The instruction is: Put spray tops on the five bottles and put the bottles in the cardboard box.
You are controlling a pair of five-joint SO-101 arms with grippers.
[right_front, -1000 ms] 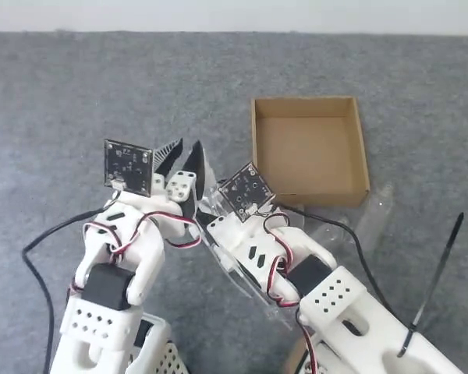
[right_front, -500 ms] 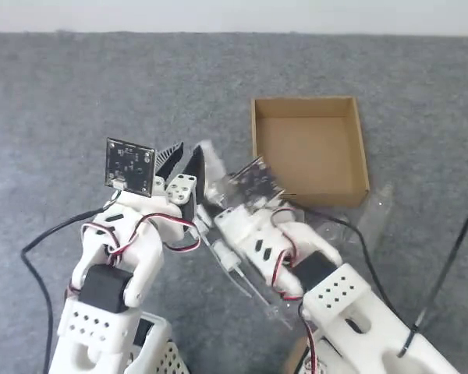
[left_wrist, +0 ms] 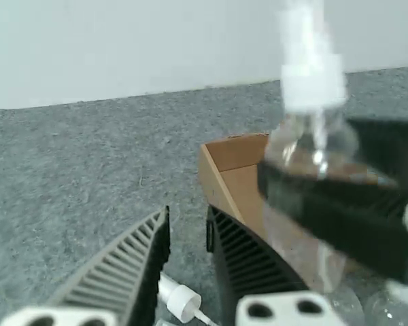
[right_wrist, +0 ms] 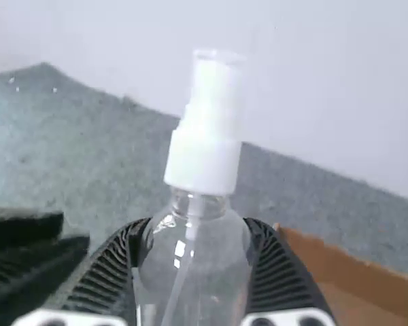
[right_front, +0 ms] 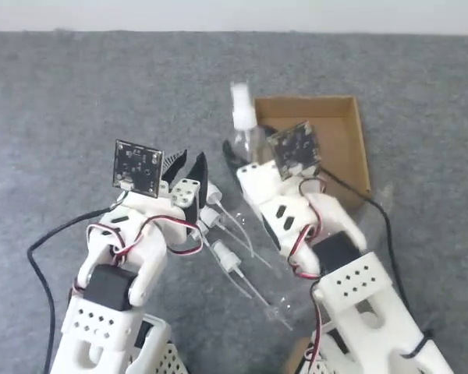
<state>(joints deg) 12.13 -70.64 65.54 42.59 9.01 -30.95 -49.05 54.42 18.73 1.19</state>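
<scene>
Right end effector (right_front: 248, 148) was closed on a clear bottle (right_front: 246, 139), fingers clamped round the body, bottle upright. A white spray top (right_front: 241, 105) was seated on the neck, with its dip tube visible inside in the right wrist view. The bottle sat at the wall of the cardboard box (right_front: 339, 140) that faces the left arm, near the far corner. Could not tell whether its base was over the box floor or just outside the wall.

Left end effector (right_front: 187, 162) had its fingers slightly apart and held nothing. It hovered above two loose spray tops (right_front: 216, 214) (right_front: 228, 257) lying on the grey surface (right_front: 101, 93).

Judged step in hand: setting this capped bottle into the box.

Notes for doing it well:
- Carry the base fully over the wall before descending. Catching the cardboard rim would likely shove or tip the light box.
- Aim for a far corner, leaving floor for four more bottles.
- Keep the bottle vertical on the way down. Smooth plastic may twist in the grip.
- Let go only once the base bears on the box floor. The walls looked low against the bottle, so a drop could topple it.
- Open wide and lift straight up so the fingers do not drag the spray top.
- Keep the left arm out of the right arm's path.
</scene>
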